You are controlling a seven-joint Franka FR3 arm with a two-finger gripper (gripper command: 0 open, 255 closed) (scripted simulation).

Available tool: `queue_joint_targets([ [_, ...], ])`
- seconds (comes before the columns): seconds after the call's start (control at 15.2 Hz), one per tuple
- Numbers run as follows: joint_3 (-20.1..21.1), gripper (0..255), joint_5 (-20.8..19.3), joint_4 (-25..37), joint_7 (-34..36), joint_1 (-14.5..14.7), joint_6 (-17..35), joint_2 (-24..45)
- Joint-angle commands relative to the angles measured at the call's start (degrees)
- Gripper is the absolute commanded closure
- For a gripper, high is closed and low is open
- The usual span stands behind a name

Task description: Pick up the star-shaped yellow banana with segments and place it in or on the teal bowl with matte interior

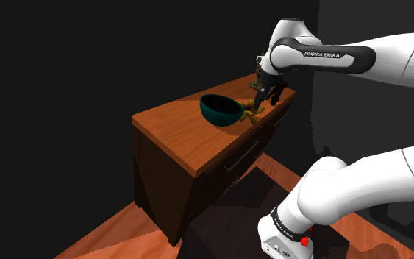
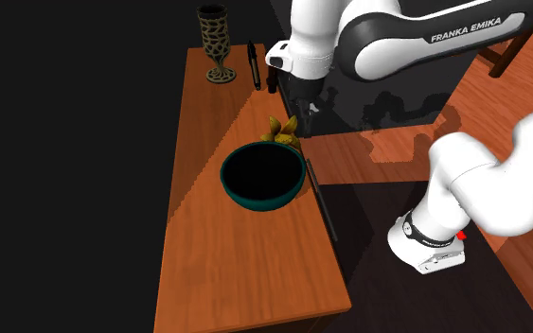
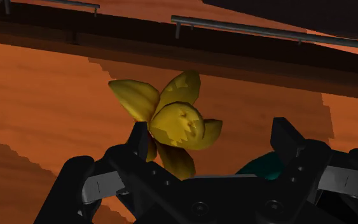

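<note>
Here, in the shoulder view, a wooden cabinet stands in the middle of the frame, with the teal bowl on its top just right of centre. The yellow star-shaped banana lies just beside the bowl, on its right. The black gripper hangs right over the banana, and the white arm comes in from the upper right.

In the second exterior view, the bowl sits at the centre of the frame. The banana lies on the wood just above the bowl's rim, under the gripper. A patterned goblet and a slim dark stick stand at the upper left.

In the wrist view, the jaws are spread wide and grasp nothing. The banana lies on the wood between the fingers, close against one and well apart from the other. A bit of the bowl shows by that farther finger.
</note>
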Motion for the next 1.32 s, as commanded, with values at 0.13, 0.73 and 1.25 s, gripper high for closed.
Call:
queue_joint_targets([
  [0.13,-4.30,0,-0.09,1.22,-7.11,1.11,5.68,5.22],
  [0.73,-5.70,0,-0.61,-2.35,-7.15,0.86,11.09,7.01],
  [1.25,-5.69,255,-0.61,-2.36,-7.14,0.86,11.08,7.00],
])
